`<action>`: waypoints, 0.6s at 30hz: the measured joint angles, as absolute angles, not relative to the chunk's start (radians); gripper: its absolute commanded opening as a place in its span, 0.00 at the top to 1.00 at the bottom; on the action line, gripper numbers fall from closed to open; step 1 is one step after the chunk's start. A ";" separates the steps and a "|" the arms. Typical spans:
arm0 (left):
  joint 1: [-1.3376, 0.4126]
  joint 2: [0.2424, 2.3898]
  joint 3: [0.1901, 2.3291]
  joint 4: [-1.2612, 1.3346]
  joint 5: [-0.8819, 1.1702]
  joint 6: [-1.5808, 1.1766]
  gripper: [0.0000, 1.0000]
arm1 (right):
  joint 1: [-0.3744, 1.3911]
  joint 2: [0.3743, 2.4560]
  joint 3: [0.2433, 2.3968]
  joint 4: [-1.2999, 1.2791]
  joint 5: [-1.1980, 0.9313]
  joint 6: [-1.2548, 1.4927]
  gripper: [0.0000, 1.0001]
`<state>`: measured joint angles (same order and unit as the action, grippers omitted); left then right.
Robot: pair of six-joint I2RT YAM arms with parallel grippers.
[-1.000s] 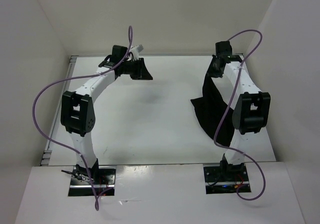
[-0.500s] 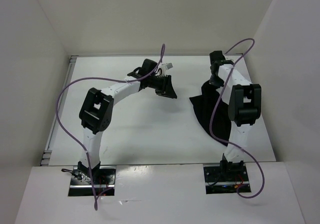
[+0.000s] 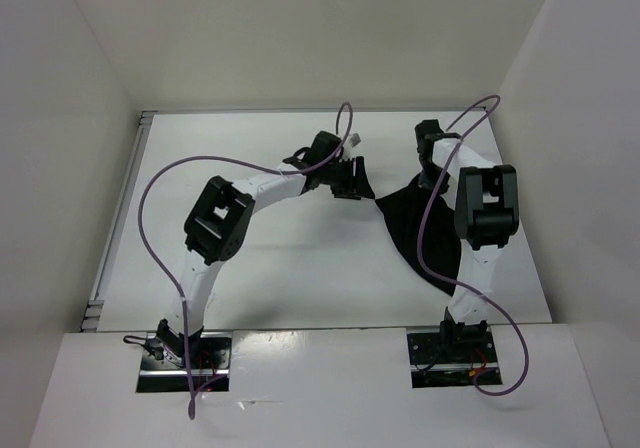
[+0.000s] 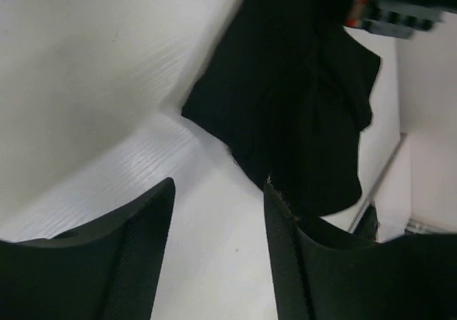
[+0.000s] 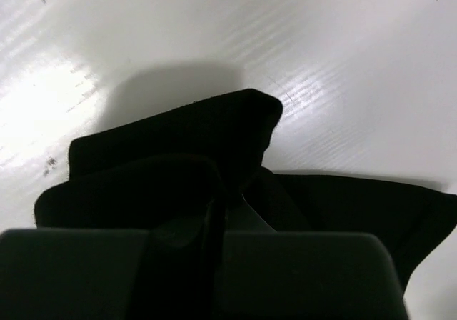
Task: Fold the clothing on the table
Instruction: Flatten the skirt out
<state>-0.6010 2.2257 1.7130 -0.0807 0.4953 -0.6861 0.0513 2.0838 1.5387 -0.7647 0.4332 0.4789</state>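
- Pinching a bunched fold of the limp black fabric clothing (image 5: 178, 148) between jaws pressed tightly together, the right gripper (image 5: 218, 216) holds that part of the cloth raised above the flat, smooth white table (image 5: 343, 63).
- Seen from overhead, the clothing (image 3: 425, 233) drapes from the right gripper (image 3: 432, 171) down onto the right half of the table (image 3: 280, 258). It spreads toward the near edge beside the right arm, which hides part of it.
- The left gripper (image 3: 352, 180) hangs just beside the cloth's left corner, with the white-and-black left arm bent across the middle of the table.
- In the left wrist view, the left gripper (image 4: 218, 191) has its two dark fingers (image 4: 143, 248) spread wide. Only bare table (image 4: 86, 63) shows between them, and nothing is gripped.
- The clothing (image 4: 293, 113) lies just ahead of those fingers, with a pointed corner toward the gap. One fingertip sits against the cloth's dark edge, but whether it touches cannot be told.
- Looping purple cables (image 3: 150, 198) run along both arms, and plain white upright walls (image 3: 300, 38) stand around the table on three sides.
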 measured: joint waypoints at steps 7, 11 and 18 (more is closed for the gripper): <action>-0.662 2.249 1.713 -0.057 0.337 -0.781 0.39 | 0.051 2.040 1.479 -0.772 0.434 0.486 1.00; -0.681 2.262 1.715 -0.029 0.289 -0.839 0.41 | 0.051 2.032 1.470 -0.774 0.434 0.492 1.00; -0.710 2.315 1.717 -0.031 0.241 -0.888 0.41 | 0.051 2.022 1.463 -0.776 0.434 0.501 1.00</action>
<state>-0.7097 2.3154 1.7172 -0.0307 0.2405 -0.8875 0.0513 2.0216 1.4631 -0.7761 0.4343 0.5007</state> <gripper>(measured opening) 0.587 0.022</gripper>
